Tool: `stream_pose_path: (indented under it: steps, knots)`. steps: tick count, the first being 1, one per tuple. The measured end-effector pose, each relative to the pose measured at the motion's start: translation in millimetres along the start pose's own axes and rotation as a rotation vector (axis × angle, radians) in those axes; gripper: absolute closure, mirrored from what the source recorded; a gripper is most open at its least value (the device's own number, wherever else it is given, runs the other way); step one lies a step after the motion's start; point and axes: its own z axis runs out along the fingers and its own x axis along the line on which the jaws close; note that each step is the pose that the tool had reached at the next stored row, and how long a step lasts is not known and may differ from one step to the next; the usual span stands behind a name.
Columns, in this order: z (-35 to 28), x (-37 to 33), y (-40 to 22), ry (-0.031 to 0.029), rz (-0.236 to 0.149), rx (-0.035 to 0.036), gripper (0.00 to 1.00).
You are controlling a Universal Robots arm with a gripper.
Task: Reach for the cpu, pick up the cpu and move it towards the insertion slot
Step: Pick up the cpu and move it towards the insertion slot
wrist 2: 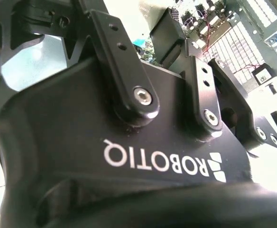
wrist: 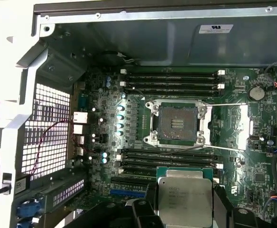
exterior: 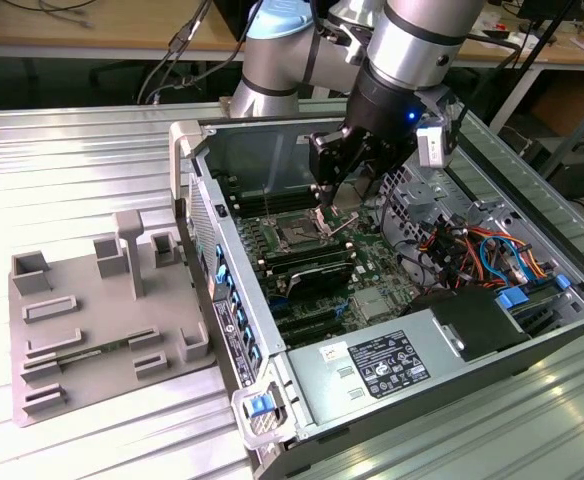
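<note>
Claw (exterior: 334, 205) first: it hangs inside the open computer case (exterior: 572, 330), and it is gripping the cpu (wrist: 184, 200) by its edges. In the first wrist view the dull silver chip sits flat between the two dark fingers (wrist: 224, 204), one on each side. So the picking up looks done, and I would say the arm is in the carrying step now.

Near the chip, on the green motherboard (wrist: 105, 123), is the insertion slot (wrist: 178, 122). It is a square socket with a dark middle and a shiny metal frame. Its silver bracket looks swung open, with thin wire levers (wrist: 224, 104) sticking out to the side. The chip is near the slot but not over it. Long black memory slots (wrist: 171, 159) lie between the two.

To my eye, the next move calls for a small, careful slide across those memory slots. The chip should stay flat and square to the socket, and it must not bump the frame or the levers.

Farther out, in the exterior view, the case lies on its side on a ribbed metal table (exterior: 82, 150). A grey plastic fixture (exterior: 102, 320) sits on that table, off to the exterior view's left, well apart from the claw.
</note>
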Motion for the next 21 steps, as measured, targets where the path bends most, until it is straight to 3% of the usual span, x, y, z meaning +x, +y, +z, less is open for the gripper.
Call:
stream_pose_path:
  steps: [21]
  knots:
    - [6.7, -12.7, 0.4, 0.0000, 0.000, 0.0001, 0.45]
